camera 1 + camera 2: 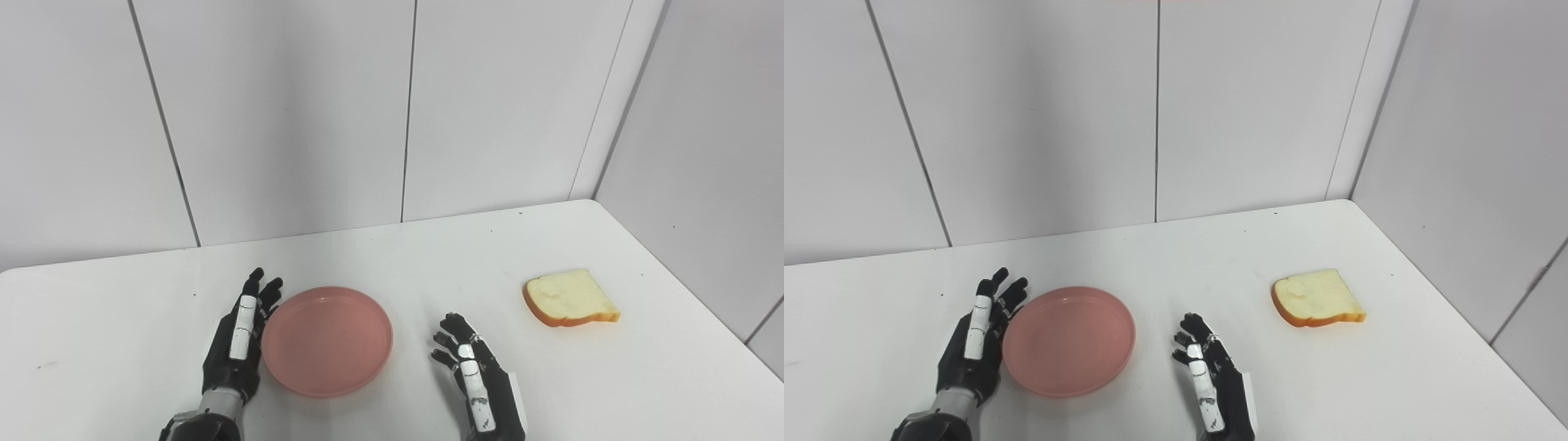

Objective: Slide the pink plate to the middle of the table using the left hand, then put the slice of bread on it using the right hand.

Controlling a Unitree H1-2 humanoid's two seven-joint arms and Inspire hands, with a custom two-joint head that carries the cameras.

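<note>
Pink round shallow plastic plate left of centre on white desk. Left hand released, fingers straight, flat against plate's left rim: slide step likely under way. Next: push rightward. Right hand empty, loosely curled, waiting. Tan-crusted bread slice well right.

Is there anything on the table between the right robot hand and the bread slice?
No. Between the right robot hand and the bread slice only bare white table shows, in both eye views.

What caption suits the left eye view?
Left hand open against the pink plate; right hand open, bread slice untouched.
</note>
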